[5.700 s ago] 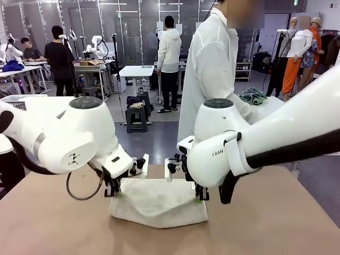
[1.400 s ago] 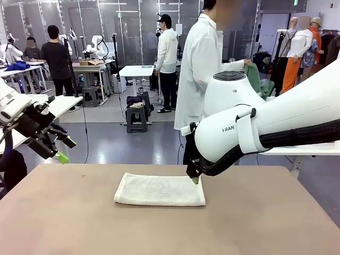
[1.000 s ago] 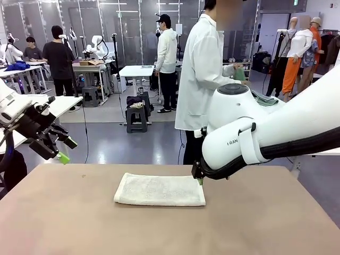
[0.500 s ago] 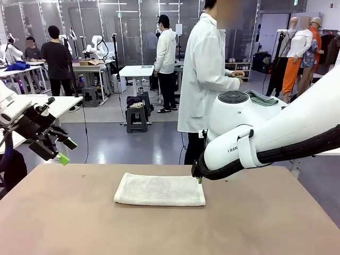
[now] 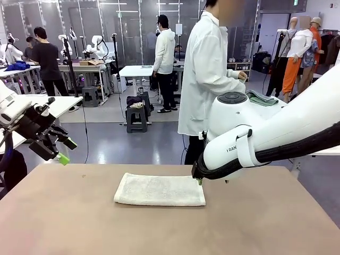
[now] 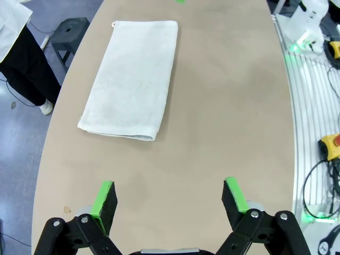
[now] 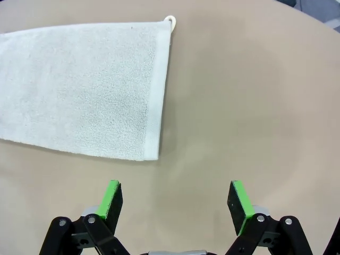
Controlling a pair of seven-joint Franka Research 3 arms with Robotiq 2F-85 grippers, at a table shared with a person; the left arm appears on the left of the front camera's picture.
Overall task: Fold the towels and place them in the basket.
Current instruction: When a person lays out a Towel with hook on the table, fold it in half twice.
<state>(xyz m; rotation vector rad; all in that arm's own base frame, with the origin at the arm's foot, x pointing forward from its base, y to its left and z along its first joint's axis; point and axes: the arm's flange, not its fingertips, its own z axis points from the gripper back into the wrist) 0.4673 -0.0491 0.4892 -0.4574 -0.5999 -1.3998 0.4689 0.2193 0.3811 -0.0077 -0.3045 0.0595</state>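
So the off-white towel [image 5: 159, 190] was lying flat in the middle of the table [image 5: 265, 228], lower middle of the front view, folded into a long strip with its edges lined up pretty neatly. The right end effector [image 5: 198, 181] was down low, just beside the towel's far right corner, jaws spread wide and holding nothing. Its own camera had the towel in the upper left and bare table between the green pads, so it wasn't over the cloth at all. The left end effector [image 5: 66, 150] was hanging up in the air at the left edge of the frame, well apart from the towel, also wide open and empty. A person [image 5: 207, 79] in a white coat stood at the far side, upper middle of the frame, with a greenish cloth [image 5: 263, 98] on the surface next to them, so probably more towels coming. My read is that the folding was about half done: one fold in, hands off. Next move would need either a second fold, short end over short end, or a pinch on the strip to carry it to the basket. Either way the pads have to get right down onto an edge first, which is fiddly with thin terry lying flat.
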